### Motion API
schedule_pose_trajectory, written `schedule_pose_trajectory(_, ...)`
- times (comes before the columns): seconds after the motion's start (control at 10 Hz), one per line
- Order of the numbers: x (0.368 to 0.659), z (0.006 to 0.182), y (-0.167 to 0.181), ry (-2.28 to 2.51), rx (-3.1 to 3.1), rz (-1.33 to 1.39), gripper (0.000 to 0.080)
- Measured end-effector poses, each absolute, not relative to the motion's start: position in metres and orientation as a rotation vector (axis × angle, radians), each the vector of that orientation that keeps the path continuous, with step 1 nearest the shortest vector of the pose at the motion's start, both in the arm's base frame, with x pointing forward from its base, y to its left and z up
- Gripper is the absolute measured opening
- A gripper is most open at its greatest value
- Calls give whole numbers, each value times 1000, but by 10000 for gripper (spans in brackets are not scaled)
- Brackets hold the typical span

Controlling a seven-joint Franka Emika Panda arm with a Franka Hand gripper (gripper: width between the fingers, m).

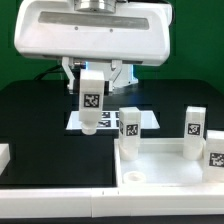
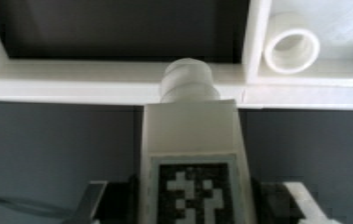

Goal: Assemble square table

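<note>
The slab (image 1: 165, 170) lies on the worktop (image 1: 30, 110) at the exterior view's right, with three legs (image 1: 130, 128) standing on it. The fingers (image 1: 90, 85) clamp a fourth leg (image 1: 89, 105), held aloft left of the slab. Risk: misalignment with the corner hole (image 2: 294, 48) could jam the leg.

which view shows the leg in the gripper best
The exterior view: the held leg hangs whole and upright below the gripper, tag facing the camera. The wrist view shows it lengthwise, tag nearest, its round tip toward the white slab.
</note>
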State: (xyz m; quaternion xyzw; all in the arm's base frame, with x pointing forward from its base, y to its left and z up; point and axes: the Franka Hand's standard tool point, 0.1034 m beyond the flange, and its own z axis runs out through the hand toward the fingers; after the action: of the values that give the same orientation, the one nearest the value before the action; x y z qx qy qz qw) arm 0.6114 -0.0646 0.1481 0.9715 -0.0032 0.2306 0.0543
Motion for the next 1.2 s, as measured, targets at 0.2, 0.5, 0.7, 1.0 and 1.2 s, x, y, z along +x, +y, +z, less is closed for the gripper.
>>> schedule_pose_trajectory(0.2,609,147,-60,-73,3017,638,284)
schedule_pose_trajectory(0.5,625,148,-24,-186,3072,685,284)
schedule_pose_trajectory(0.7,629,149,-5,-215,3063,687,284)
schedule_pose_trajectory(1.0,628,148,-8,-220,3060,685,284)
schedule_pose_trajectory(1.2,624,139,-10,-250,3035,766,284)
